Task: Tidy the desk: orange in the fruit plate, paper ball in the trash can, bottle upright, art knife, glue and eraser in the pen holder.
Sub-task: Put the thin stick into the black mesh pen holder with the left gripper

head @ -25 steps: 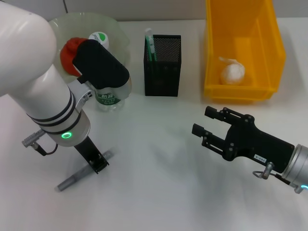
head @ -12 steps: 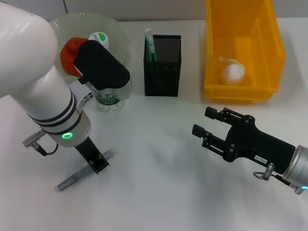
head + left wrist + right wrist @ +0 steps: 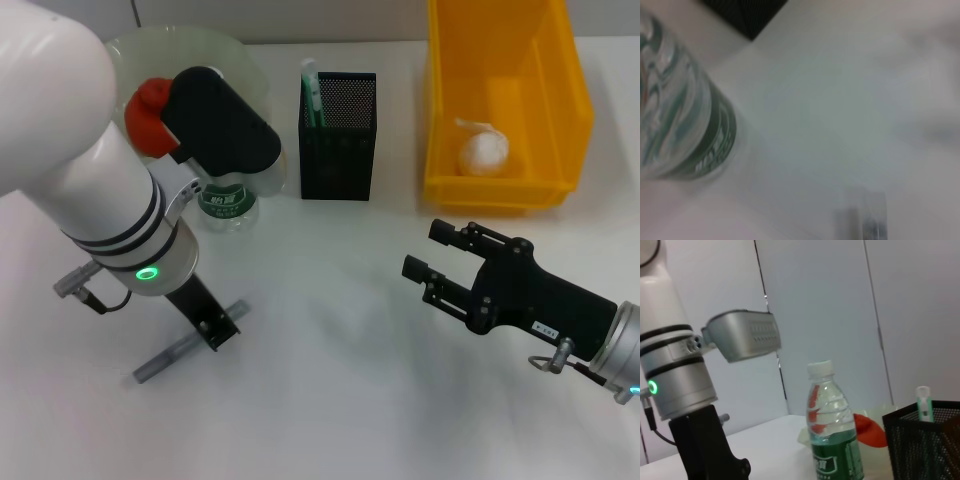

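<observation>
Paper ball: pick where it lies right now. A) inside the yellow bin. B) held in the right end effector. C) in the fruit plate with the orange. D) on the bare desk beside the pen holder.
A: the head view shows the paper ball lying on the floor of the yellow bin, apart from the black mesh pen holder and well clear of the right end effector.
</observation>
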`<state>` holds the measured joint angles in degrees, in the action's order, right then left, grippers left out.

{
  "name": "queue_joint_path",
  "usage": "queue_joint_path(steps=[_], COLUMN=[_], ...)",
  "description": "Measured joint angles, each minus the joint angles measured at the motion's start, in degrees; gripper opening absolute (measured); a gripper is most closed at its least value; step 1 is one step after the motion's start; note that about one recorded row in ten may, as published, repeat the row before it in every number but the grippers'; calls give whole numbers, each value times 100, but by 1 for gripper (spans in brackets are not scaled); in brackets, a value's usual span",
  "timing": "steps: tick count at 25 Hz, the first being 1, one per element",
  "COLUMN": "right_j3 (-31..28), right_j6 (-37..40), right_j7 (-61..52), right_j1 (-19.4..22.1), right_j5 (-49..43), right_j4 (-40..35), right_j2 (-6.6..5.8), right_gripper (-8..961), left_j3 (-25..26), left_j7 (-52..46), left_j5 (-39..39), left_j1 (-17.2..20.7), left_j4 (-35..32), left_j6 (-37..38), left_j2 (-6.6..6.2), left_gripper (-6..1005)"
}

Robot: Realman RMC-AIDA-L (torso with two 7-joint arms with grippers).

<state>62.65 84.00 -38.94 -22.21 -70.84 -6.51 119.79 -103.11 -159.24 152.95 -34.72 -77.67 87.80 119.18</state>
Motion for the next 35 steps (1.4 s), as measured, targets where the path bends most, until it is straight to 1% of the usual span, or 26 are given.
queue_joint_path(steps=[6,8,9,10,11,14,15,16,17,18,19,20,22,23,24,25,27,29,30,31,33,34,35], right_j3=[-155,-205,-229,-235,-235,-236,-236,-236,-236,-236,-236,-236,-236,-236,-236,-236,-236,-236,-236,-236,-252,-274,-274], right_j6=[-39,-52,-65,-75,-109,-203,-219,-224,-227,-227,-227,-227,-227,-227,-227,-227,-228,-227,-227,-227,-222,-211,-211], right_j7=[17,36,40,41,43,45,45,45,45,45,44,44,33,25,19,19,18,14,14,11,6,6,6], right_j1=[18,21,26,28,31,33,33,33,33,33,33,33,33,33,29,29,13,-2,-2,-6,-19,-19,-19], right_j5=[0,0,0,0,0,0,0,0,0,0,0,0,0,0,0,0,3,8,8,8,9,9,9], right_j4=[46,70,75,77,78,80,80,80,80,80,80,80,80,80,90,90,113,141,141,149,163,173,173], right_j2=[0,0,0,0,0,0,0,0,0,0,0,0,0,0,0,0,0,0,0,0,0,0,0], right_gripper=[594,594,594,594,594,595,595,595,595,595,594,594,594,594,594,595,595,594,594,594,594,594,594], left_j3=[8,50,118,149,149,265,376,444,521,521,642,642,722,746,761,761,738,698,698,689,689,676,676], left_j7=[3,5,15,20,20,118,289,384,519,519,711,711,939,1051,1246,1246,1483,1833,1833,2049,2049,2364,2364], left_j5=[-50,-118,-246,-315,-315,-617,-946,-1118,-1337,-1337,-1638,-1638,-1950,-2052,-2177,-2177,-2328,-2689,-2689,-2970,-2970,-3377,-3377], left_j1=[9,10,20,38,38,157,195,203,212,212,232,232,285,330,428,428,587,808,808,888,888,980,980], left_j4=[-417,-613,-906,-1054,-1054,-1495,-1678,-1731,-1750,-1750,-1760,-1760,-1740,-1724,-1696,-1696,-1632,-1447,-1447,-1304,-1304,-1081,-1081], left_j6=[-6,-35,-113,-195,-195,-551,-710,-784,-892,-892,-1075,-1075,-1391,-1578,-1955,-1955,-2535,-3301,-3301,-3622,-3622,-4034,-4034], left_j2=[-1,-1,-3,-5,-5,-19,-24,-24,-25,-25,-26,-26,-30,-34,-33,-33,-27,-25,-25,-25,-25,-25,-25], left_gripper=[156,155,154,154,153,152,151,150,150,149,149,149,150,151,151,151,151,151,151,151,152,152,152])
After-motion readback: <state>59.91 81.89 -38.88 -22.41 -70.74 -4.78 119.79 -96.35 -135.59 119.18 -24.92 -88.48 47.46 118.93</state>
